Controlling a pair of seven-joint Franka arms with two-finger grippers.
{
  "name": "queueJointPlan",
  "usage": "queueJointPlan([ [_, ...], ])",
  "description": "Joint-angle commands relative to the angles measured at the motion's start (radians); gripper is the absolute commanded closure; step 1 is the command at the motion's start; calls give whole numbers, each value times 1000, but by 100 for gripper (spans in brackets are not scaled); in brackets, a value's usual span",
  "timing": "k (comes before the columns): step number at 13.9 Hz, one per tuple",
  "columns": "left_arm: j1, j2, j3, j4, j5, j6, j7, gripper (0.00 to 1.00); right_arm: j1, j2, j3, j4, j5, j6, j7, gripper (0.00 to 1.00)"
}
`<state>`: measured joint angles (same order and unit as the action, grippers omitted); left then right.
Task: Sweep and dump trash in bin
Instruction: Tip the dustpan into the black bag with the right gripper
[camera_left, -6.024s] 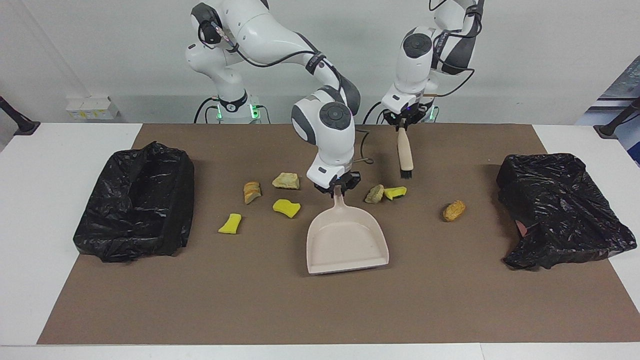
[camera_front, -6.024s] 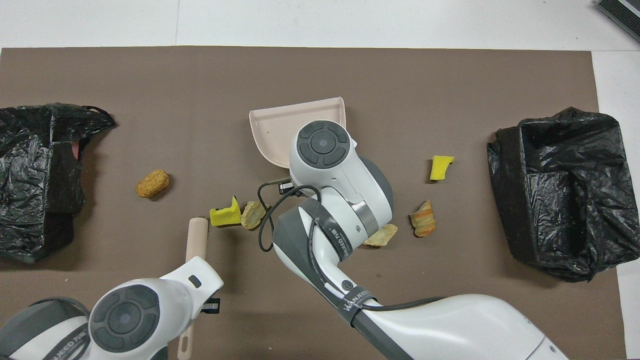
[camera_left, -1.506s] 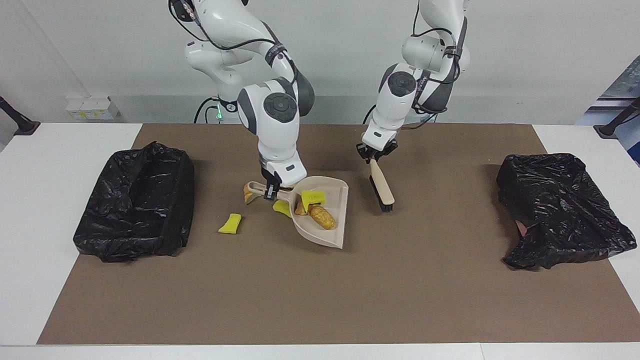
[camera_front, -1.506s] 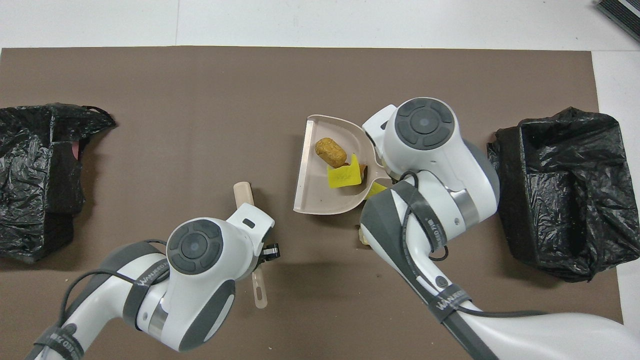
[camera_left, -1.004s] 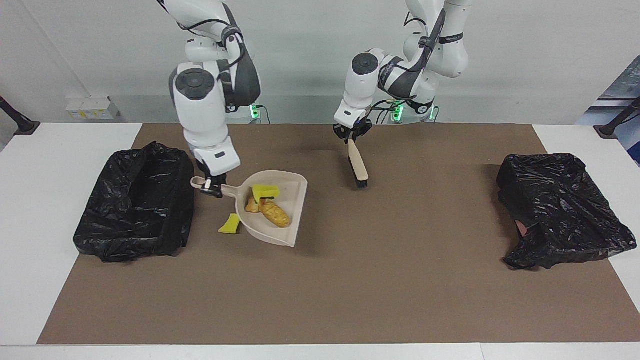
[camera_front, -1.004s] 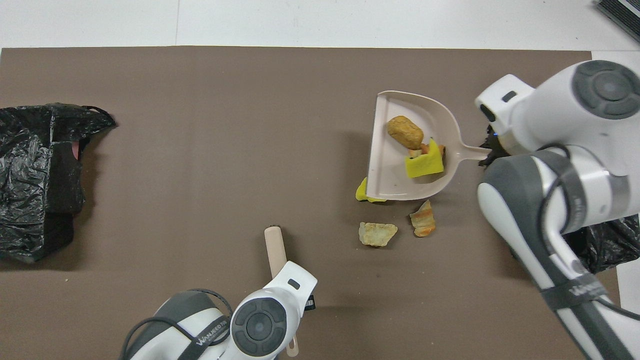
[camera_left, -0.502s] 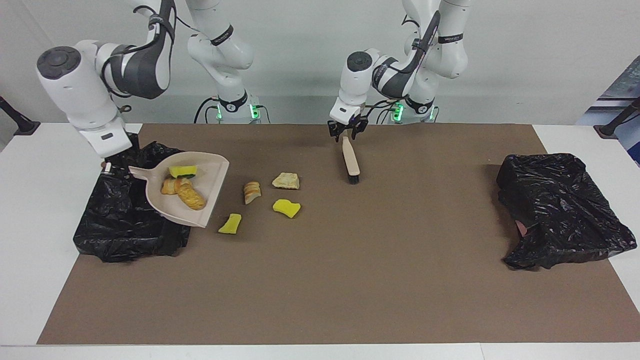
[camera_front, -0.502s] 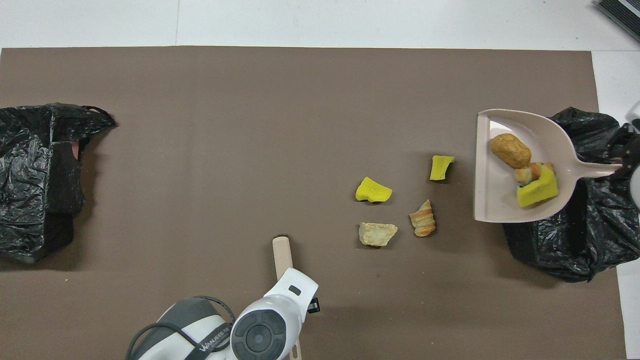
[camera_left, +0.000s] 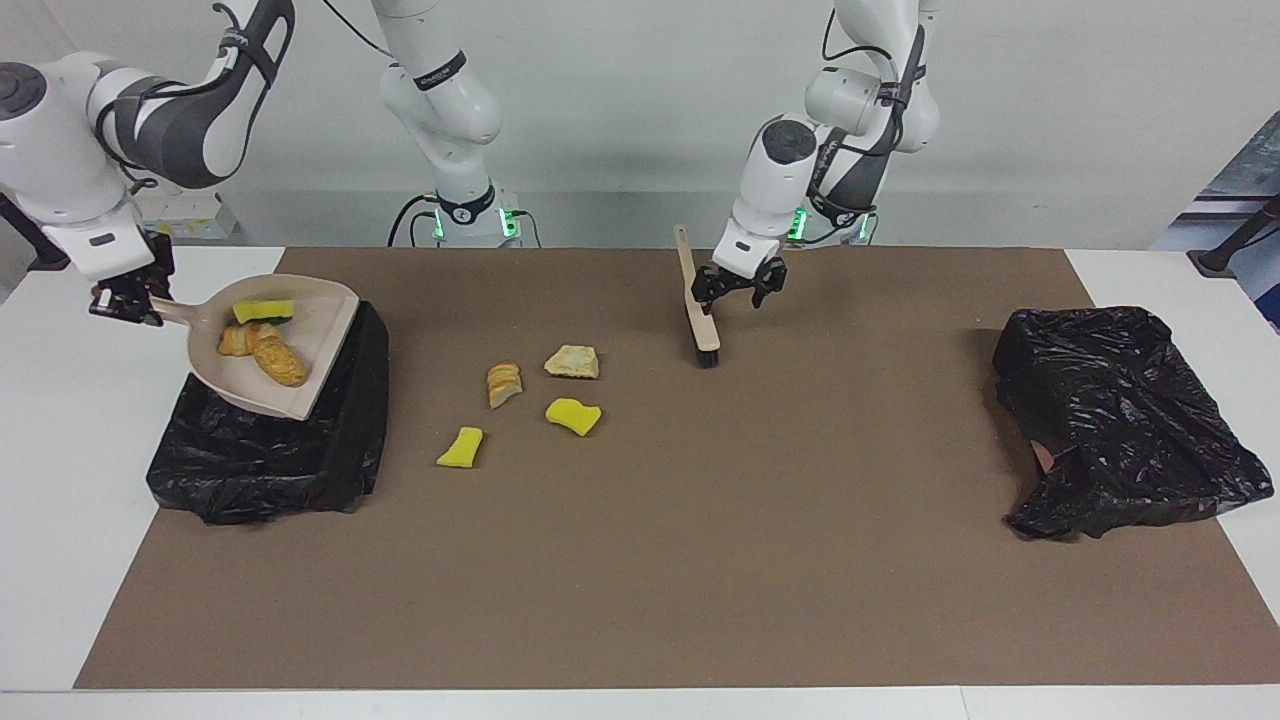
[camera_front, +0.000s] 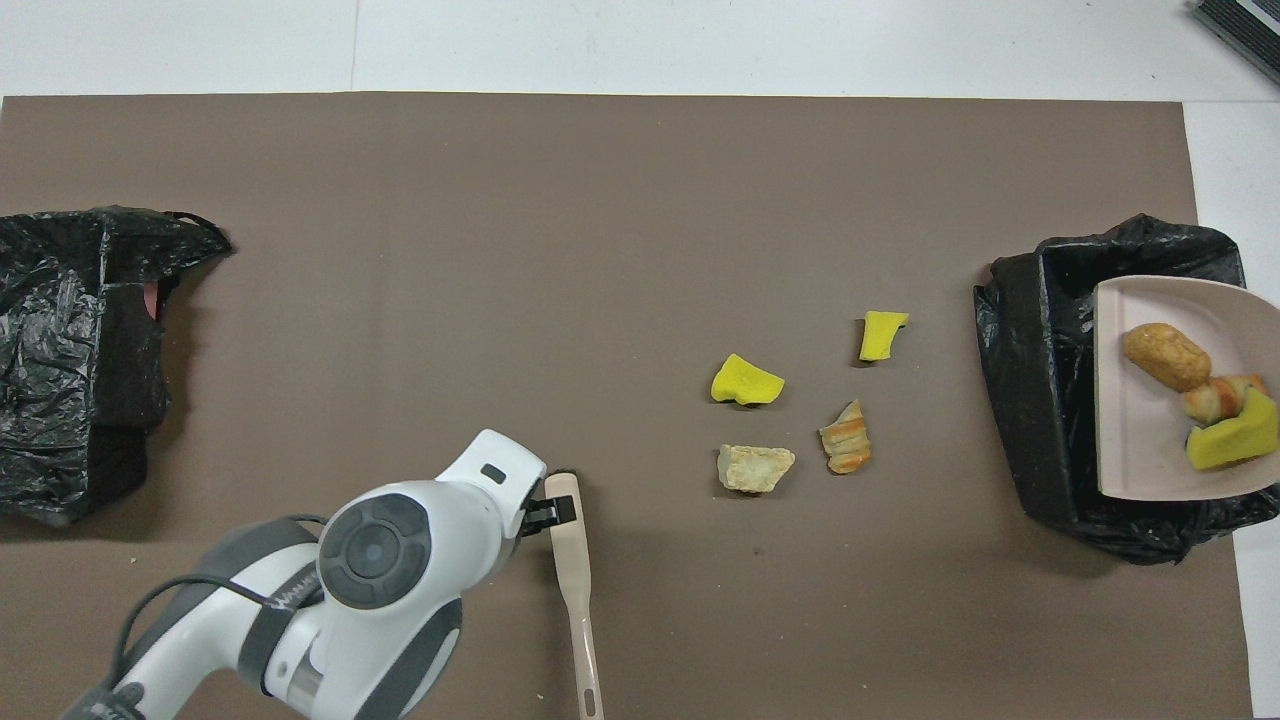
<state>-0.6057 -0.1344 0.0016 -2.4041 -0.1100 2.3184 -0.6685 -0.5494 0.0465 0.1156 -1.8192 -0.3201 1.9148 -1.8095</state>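
Note:
My right gripper (camera_left: 125, 298) is shut on the handle of the beige dustpan (camera_left: 300, 395). It holds the pan tilted over the black-lined bin (camera_left: 270, 450) at the right arm's end of the table. The pan (camera_front: 1140, 440) carries three scraps: a yellow sponge chunk (camera_left: 262, 312) and two orange-brown lumps (camera_left: 268, 358). Several scraps lie on the mat: two yellow chunks (camera_left: 460, 447) (camera_left: 573, 415) and two tan lumps (camera_left: 504, 384) (camera_left: 572, 361). My left gripper (camera_left: 735, 285) is at the brush (camera_left: 697, 310). The brush's bristles touch the mat and its handle slants up toward the robots.
A second black bag-lined bin (camera_left: 1120, 420) sits crumpled at the left arm's end of the table. The brown mat (camera_left: 640, 580) covers most of the white table. The brush (camera_front: 570, 560) stands nearer to the robots than the loose scraps (camera_front: 746, 380).
My right arm has carried the loaded dustpan from the mat up over the bin. My left gripper has let go of the brush, and the handle now sticks up past it.

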Motion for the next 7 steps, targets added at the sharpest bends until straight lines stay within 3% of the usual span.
queueJointPlan([
  [1,122,77,-8,118,44,-19,128,0,-6,-82,13,-130,-146,96,103,100],
  [4,225,166,-8,261,46,-59,245,0,51,-106,16,-178,-319,113,280,100],
  [7,309,211,-8,377,46,-117,372,0,129,-108,16,-178,-451,86,326,100],
])
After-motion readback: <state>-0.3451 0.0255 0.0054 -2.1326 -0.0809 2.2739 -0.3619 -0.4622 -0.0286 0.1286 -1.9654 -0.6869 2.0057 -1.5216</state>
